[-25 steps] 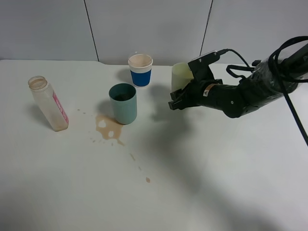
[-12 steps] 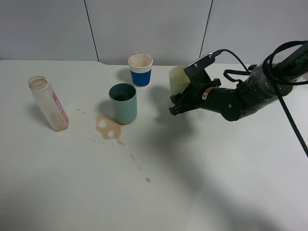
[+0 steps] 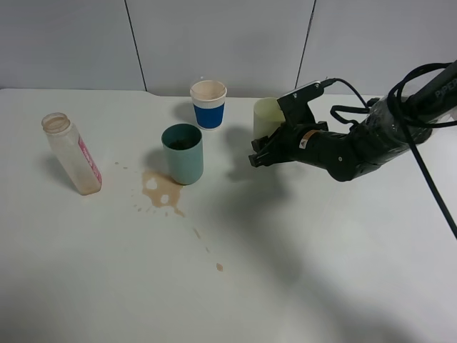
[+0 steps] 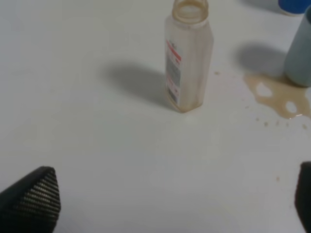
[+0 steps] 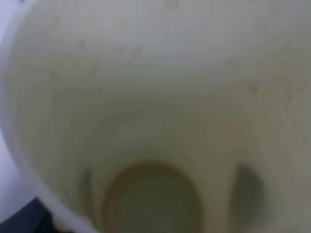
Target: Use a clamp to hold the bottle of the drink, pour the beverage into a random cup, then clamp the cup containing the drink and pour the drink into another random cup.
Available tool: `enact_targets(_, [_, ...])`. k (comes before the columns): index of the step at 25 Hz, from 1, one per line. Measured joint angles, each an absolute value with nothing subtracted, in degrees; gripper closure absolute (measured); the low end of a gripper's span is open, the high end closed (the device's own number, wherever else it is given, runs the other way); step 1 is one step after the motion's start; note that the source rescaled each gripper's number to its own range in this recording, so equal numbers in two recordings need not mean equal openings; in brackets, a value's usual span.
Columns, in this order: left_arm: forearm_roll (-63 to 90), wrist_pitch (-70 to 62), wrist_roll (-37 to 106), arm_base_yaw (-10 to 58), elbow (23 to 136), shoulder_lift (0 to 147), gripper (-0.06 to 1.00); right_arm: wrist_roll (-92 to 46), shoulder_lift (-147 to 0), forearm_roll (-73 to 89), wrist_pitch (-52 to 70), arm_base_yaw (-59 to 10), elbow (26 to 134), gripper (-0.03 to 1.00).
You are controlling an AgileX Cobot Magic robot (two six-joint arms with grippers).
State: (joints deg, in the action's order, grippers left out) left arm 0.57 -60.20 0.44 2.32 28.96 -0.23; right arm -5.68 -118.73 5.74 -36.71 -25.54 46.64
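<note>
Right jaws pinch pale cup (image 3: pixel 267 118) (near-empty); left jaws spread, bottle (image 4: pixel 187 54) untouched.

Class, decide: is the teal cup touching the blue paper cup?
Apart. The exterior high view shows bare table between the teal cup and the blue paper cup.

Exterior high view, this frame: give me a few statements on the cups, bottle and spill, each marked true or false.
1. The bottle stands uncapped, apart from both grippers. True.
2. The right gripper holds the blue paper cup. False: it holds the pale yellow cup; the blue one stands free.
3. A brown spill lies on the table next to the teal cup. True.
4. The teal cup lies on its side. False: it is upright.
5. The left gripper is shut on the bottle. False: it is open.
</note>
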Motion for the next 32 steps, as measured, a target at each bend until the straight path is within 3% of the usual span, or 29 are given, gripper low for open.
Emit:
enact_targets(19, [0.6,-60.2,0.4,2.3,29.0,-0.2,0.02,-5.6,-118.7,4.2,-37.3,-25.5,46.6,0.97])
enact_targets(21, [0.6,-60.2,0.4,2.3,29.0,-0.2,0.02,-5.6,-118.7,4.2,-37.3,-25.5,46.6,0.84])
enact_targets(24, [0.6,-60.2,0.4,2.3,29.0,-0.2,0.02,-5.6,-118.7,4.2,-37.5,-25.5,46.6,0.43])
enact_targets(26, [0.6,-60.2,0.4,2.3,29.0,-0.2,0.02,-5.7,-118.7,4.2,-37.5,-25.5,46.6,0.23])
enact_targets(28, [0.6,-60.2,0.4,2.3,29.0,-0.2,0.02,-5.7,-118.7,4.2,-37.5,-25.5,46.6,0.13])
enact_targets(32, [0.6,-60.2,0.4,2.3,29.0,-0.2,0.02,-5.7,-118.2,4.2,-36.8,-25.5,46.6,0.08])
